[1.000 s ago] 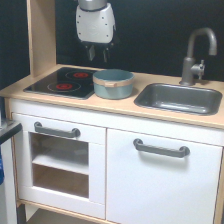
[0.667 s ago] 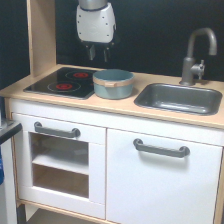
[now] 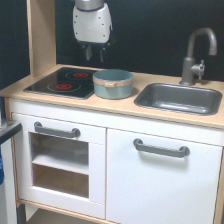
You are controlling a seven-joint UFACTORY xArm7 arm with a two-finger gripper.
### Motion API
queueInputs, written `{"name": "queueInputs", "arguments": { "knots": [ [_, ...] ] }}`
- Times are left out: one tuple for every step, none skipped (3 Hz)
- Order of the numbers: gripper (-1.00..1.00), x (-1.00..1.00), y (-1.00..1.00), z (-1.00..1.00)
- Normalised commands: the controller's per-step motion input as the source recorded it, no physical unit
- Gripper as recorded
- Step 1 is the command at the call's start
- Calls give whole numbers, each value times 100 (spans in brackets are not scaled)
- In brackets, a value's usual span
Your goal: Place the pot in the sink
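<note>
Gripper (image 3: 94, 54) hangs empty above pot (image 3: 113, 83), jaws slightly apart; off-centre descent risks knocking it away from sink (image 3: 178, 98).

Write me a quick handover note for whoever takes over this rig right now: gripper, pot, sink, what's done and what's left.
Gripper: hangs above the stovetop, behind and above the pot, holding nothing; open or shut is unclear.
Pot: upright on the countertop, overlapping the stovetop's edge, on the exterior view's left of the sink.
Sink: nothing in it; faucet at its back.
Done: nothing yet.
Left: grasp the pot, carry it to the sink, set it in.
</note>
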Motion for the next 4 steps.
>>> {"name": "queueInputs", "arguments": {
  "knots": [
    [94,76,-12,92],
    [100,11,-23,61],
    [100,-96,-7,2],
    [100,22,-14,79]
  ]
}}
